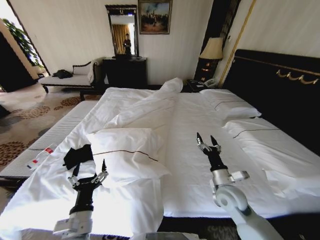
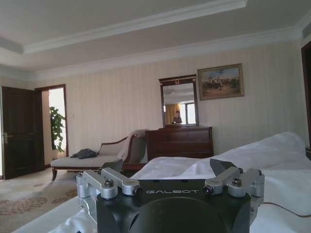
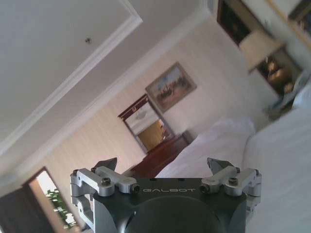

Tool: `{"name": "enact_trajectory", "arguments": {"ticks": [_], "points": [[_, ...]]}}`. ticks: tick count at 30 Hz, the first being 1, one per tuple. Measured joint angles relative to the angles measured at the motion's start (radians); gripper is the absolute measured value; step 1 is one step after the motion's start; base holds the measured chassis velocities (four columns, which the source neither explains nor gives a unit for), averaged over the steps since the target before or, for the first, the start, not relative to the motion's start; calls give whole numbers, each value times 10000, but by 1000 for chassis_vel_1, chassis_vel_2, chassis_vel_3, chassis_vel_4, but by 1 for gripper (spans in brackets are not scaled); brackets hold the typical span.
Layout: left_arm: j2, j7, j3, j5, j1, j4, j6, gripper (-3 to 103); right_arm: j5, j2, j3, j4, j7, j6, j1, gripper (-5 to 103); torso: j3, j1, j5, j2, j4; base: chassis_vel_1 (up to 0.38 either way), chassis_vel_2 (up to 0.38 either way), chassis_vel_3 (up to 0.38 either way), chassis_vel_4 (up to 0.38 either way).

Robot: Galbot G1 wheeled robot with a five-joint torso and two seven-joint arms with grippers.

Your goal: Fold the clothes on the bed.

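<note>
Black T-shirt [image 1: 77, 156] crumpled on the bed [image 1: 190, 150] just beyond the spread, empty left gripper [image 1: 89, 176]

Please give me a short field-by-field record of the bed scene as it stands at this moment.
clothes: black T-shirt, crumpled on the bed's near left edge, not yet folded
bed: white sheets, dark headboard on the right
pillow: white, lying right of the T-shirt
left gripper: open, above the bed just near of the T-shirt, not touching it
right gripper: open, above the bare sheet, holding nothing
package: red-and-white, left of the T-shirt
</note>
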Motion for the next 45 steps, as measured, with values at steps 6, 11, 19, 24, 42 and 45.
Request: {"name": "enact_trajectory", "arguments": {"ticks": [6, 11, 19, 24, 42, 45], "points": [[-39, -21, -729, -169, 382, -237, 67, 100, 2792, 126, -1224, -398, 438, -1236, 1929, 100, -3, -6, 2, 2, 1, 0, 0, 0, 0], [-221, -62, -960, -159, 656, -243, 70, 100, 4263, 419, -2114, -1293, 599, -2350, 3371, 100, -2, -4, 0, 1, 2, 0, 0, 0, 0], [-464, -143, -1146, -102, 758, -243, 53, 100, 4849, 1008, -3216, -2525, 1019, -3404, 4652, 100, -2, -5, 1, 2, -2, 0, 0, 0, 0], [-542, -150, -1178, -101, 753, -242, 57, 100, 4747, 1396, -3621, -2895, 1021, -3566, 5145, 100, -1, -3, 0, 1, 0, 0, 0, 0, 0], [-549, -288, -1069, 61, 616, -227, 72, 100, 4386, 2596, -4969, -4049, 2221, -3896, 6427, 100, -3, -5, 2, 2, -2, 0, 0, 0, 0], [-547, -292, -1058, 71, 570, -226, 71, 100, 4377, 2745, -5070, -4141, 2261, -3917, 6495, 100, -2, -5, 2, 2, -3, 0, 0, 0, 0]]}}
